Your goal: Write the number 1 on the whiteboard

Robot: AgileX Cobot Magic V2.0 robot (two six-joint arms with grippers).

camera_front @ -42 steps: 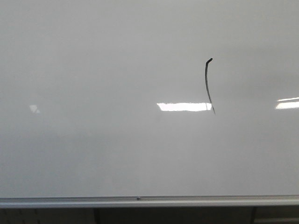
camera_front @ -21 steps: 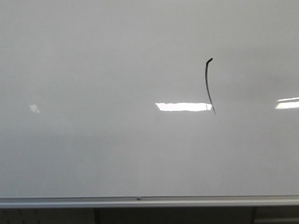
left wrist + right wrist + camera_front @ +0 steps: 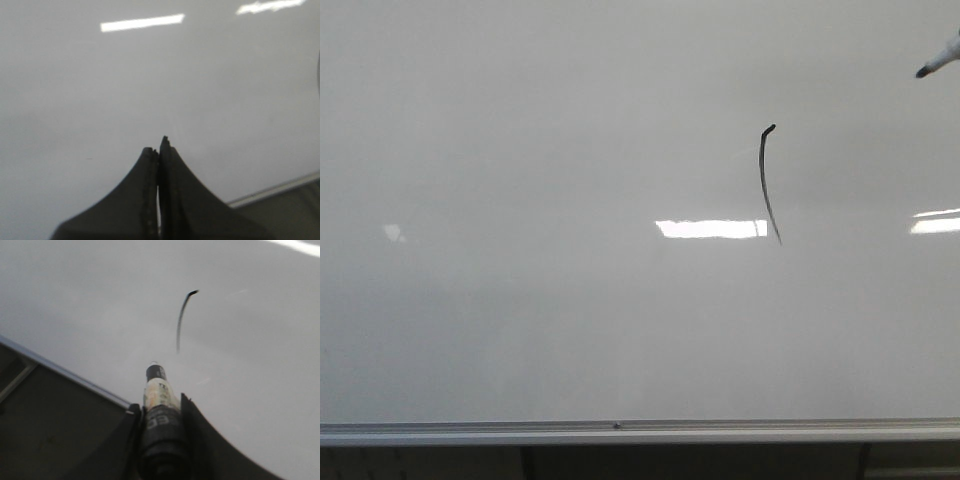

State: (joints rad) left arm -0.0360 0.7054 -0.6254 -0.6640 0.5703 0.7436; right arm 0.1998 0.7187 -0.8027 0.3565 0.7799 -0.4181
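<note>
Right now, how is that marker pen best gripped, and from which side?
By its barrel, as the right pincer has it: fingers close on opposite sides of the marker from behind, leaving the dark tip free beyond them, pointing at the whiteboard. The round, slim body suits a side squeeze.

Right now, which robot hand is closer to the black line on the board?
Right. The right gripper holds a marker pointing toward the number 1. The left gripper, shut and empty, faces bare whiteboard.

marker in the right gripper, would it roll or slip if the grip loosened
The marker looks like a smooth round barrel, so it would probably roll if set down loose. It seems stiff and likely light, so the right gripper, shut on it from both sides, should hold it. Its glossy label suggests it could slide lengthwise when pressed on the whiteboard.
</note>
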